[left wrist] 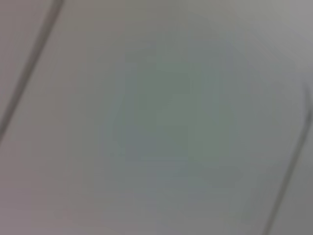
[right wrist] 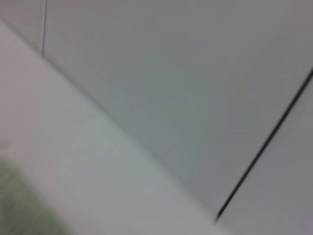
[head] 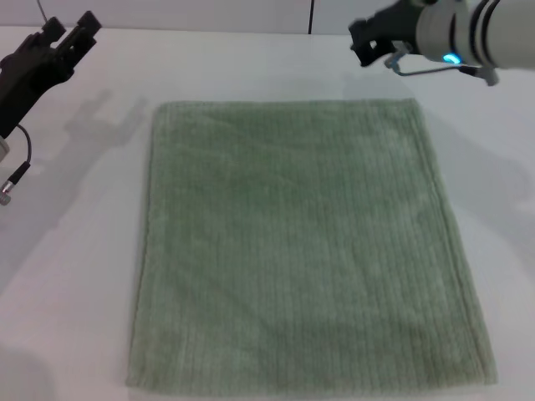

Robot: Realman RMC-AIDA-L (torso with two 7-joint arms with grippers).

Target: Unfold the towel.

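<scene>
You have the towel lying flat and spread out on the white table, one broad sage-green sheet with fine ribbed lines running across it. Its far edge is straight, and its near edge reaches almost to the bottom of the head view. No fold or doubled layer shows on it from above.

Your left gripper hangs above the table beyond the towel's far left corner, well apart from the cloth and touching nothing. It holds nothing; how far its fingers are parted you cannot tell from here. A thin black cable with a small plug end dangles from that arm, off the towel's left edge.

Your right gripper sits beyond the towel's far right corner, raised and clear of the cloth. It grips nothing, and its finger spread cannot be made out either. A small blue light glows on that arm's wrist.

Nothing rests on the towel, and neither arm reaches over it. Behind the towel's far edge the table meets a pale wall with a dark vertical seam. The left wrist view gives you only blurred pale surface with thin dark lines. The right wrist view shows a green sliver of towel beside the table's edge, and the wall beyond.
</scene>
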